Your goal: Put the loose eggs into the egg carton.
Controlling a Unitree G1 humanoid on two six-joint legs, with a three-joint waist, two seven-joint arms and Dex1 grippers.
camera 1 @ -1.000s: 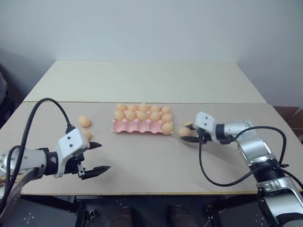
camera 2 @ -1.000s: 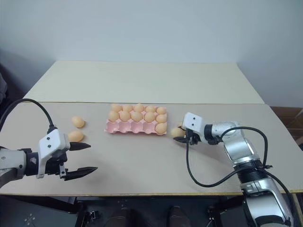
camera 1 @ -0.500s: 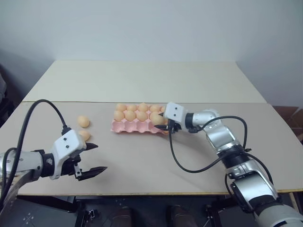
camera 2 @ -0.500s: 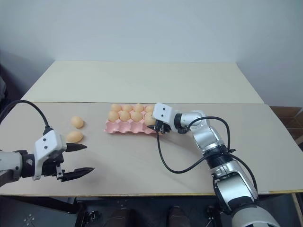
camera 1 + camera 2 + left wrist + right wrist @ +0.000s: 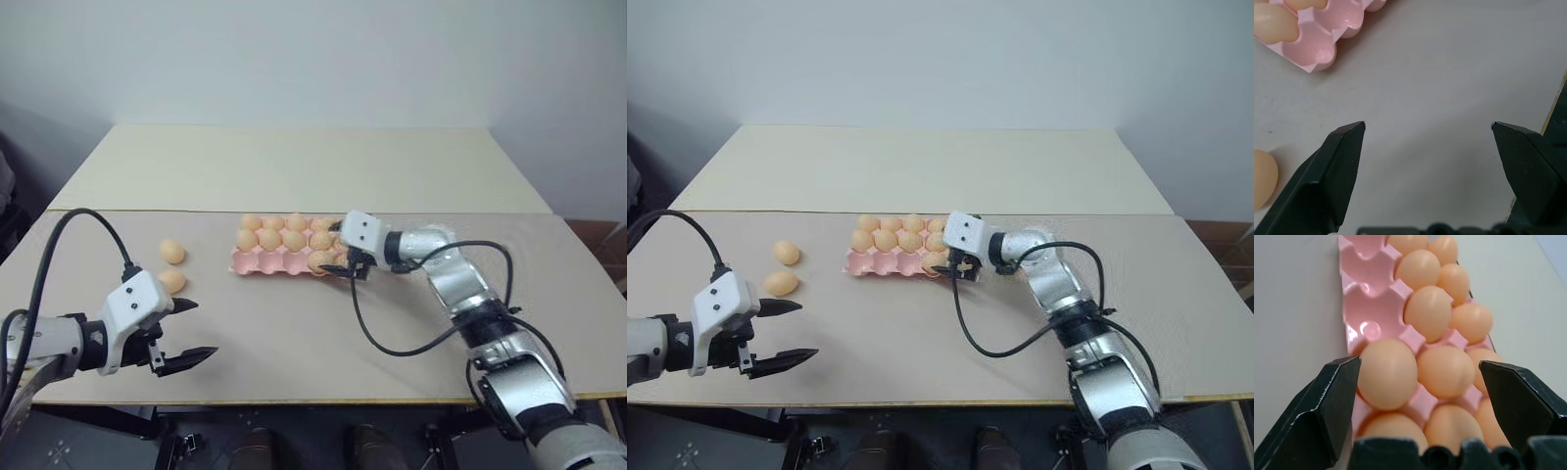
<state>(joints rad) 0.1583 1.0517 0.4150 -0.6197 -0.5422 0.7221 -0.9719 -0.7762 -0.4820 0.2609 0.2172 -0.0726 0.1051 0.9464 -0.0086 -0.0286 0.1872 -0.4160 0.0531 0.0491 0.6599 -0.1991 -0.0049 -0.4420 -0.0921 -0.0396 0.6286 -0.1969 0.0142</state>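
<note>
The pink egg carton point(image 5: 257, 260) lies mid-table, its two back rows full and three front cups at its left end bare. My right gripper point(image 5: 339, 264) is open at the carton's right front end. In the right wrist view its fingers point(image 5: 1327, 401) straddle an egg point(image 5: 1387, 373) that rests in a front-row cup. Two loose eggs point(image 5: 172, 252) point(image 5: 172, 281) lie on the table left of the carton. My left gripper point(image 5: 204, 328) hovers open and empty just in front of the nearer one, which also appears beside one finger point(image 5: 1261, 178).
The table point(image 5: 294, 333) is two pale boards with a seam point(image 5: 147, 211) running behind the carton. Its front edge point(image 5: 323, 399) passes close under my left gripper. A black cable point(image 5: 392, 343) loops from the right wrist over the board.
My right gripper carried an egg leftward from the table right of the carton to the front row, then opened; the egg now sits in a cup. The left gripper has stayed put.
</note>
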